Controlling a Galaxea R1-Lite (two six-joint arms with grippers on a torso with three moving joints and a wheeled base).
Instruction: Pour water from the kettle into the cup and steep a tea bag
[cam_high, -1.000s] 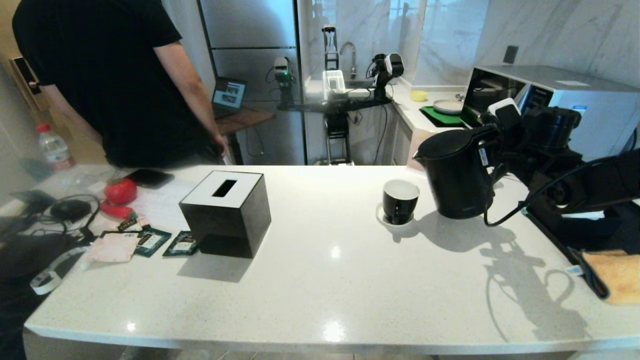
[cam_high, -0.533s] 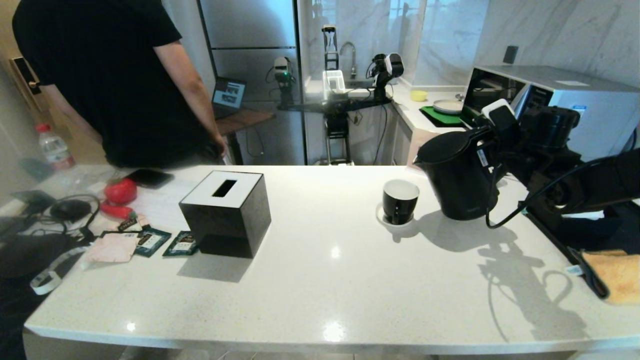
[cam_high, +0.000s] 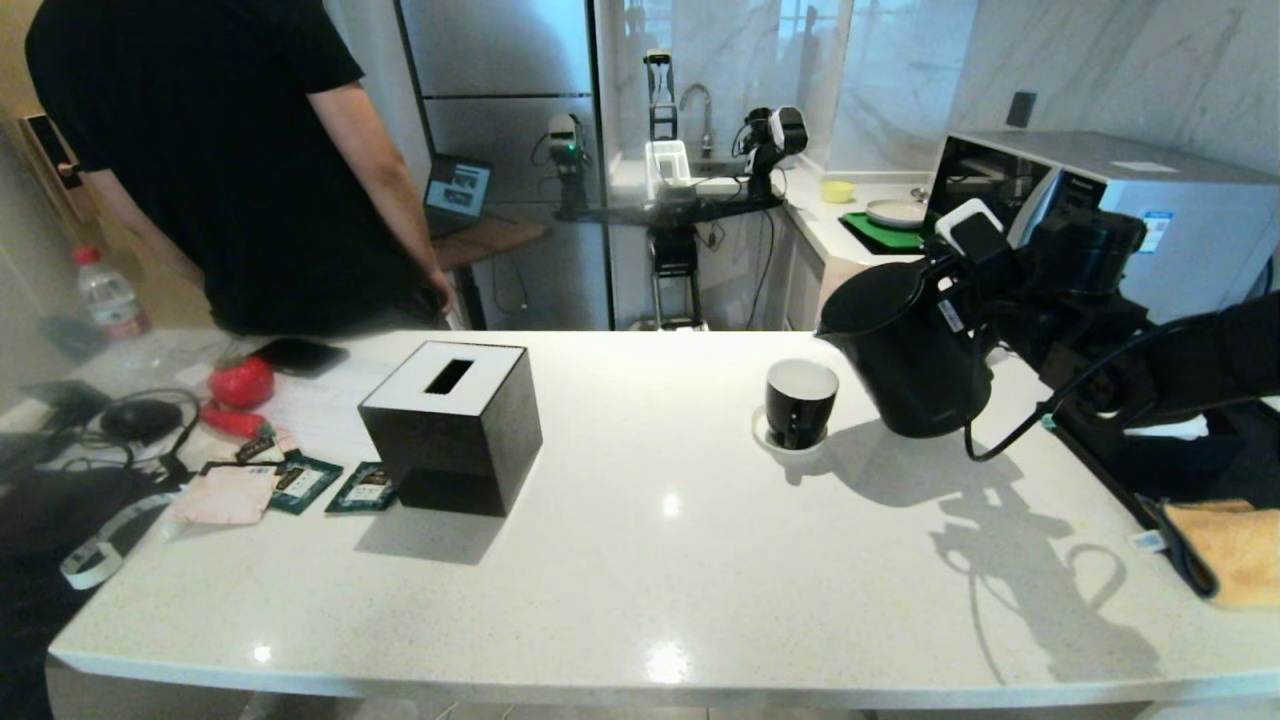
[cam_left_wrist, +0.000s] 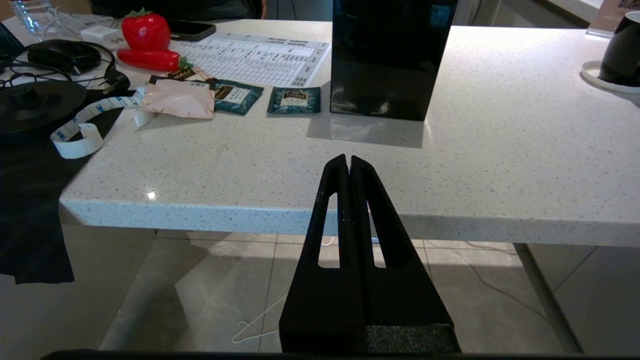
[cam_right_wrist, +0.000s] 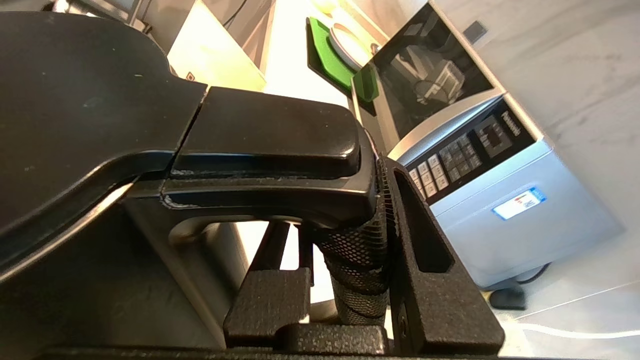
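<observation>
The right tool (cam_right_wrist: 350, 280) is clenched on the mesh-wrapped handle of the matte black, rounded kettle (cam_high: 915, 350), tilted spout-first toward the glossy black cup (cam_high: 800, 400) on its round white saucer (cam_high: 775, 442) near the speckled white table's (cam_high: 640, 560) far right edge. The left tool (cam_left_wrist: 348, 167) is clamped empty below the near edge. The silver microwave (cam_right_wrist: 480, 150) behind reads "Panasonic".

So on the counter (cam_high: 640, 560): the tissue box (cam_high: 452, 425) sits left of centre, and the cup (cam_high: 800, 400) stands on its saucer (cam_high: 790, 445) well off to its right. The kettle (cam_high: 910, 350) is just right of the cup, tipped toward it, spout above and beside the rim. Left of the tissue box lie two tea sachets (cam_high: 335, 485), with a strawberry toy (cam_high: 242, 382) further back-left. A person (cam_high: 220, 160) stands behind the counter's left end. Microwave (cam_high: 1100, 200) is behind the kettle, on the back counter.
</observation>
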